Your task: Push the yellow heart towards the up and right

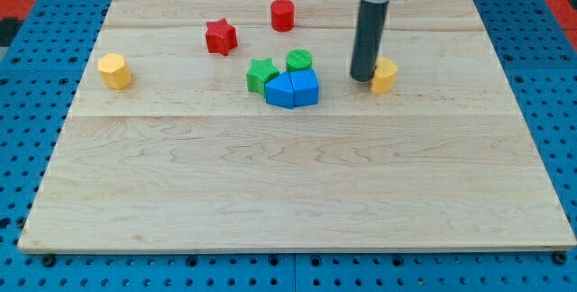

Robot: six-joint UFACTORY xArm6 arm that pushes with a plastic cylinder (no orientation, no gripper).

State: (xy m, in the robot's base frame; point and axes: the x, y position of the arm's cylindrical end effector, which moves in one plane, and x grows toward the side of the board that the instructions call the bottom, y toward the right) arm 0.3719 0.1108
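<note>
The yellow heart lies on the wooden board in the upper right part of the view. My tip rests on the board just at the heart's left side, touching or nearly touching it. The dark rod rises from there to the view's top edge.
A blue block pair sits left of my tip, with a green star and a green cylinder against it. A red star and red cylinder lie further up. A yellow hexagon is at the far left.
</note>
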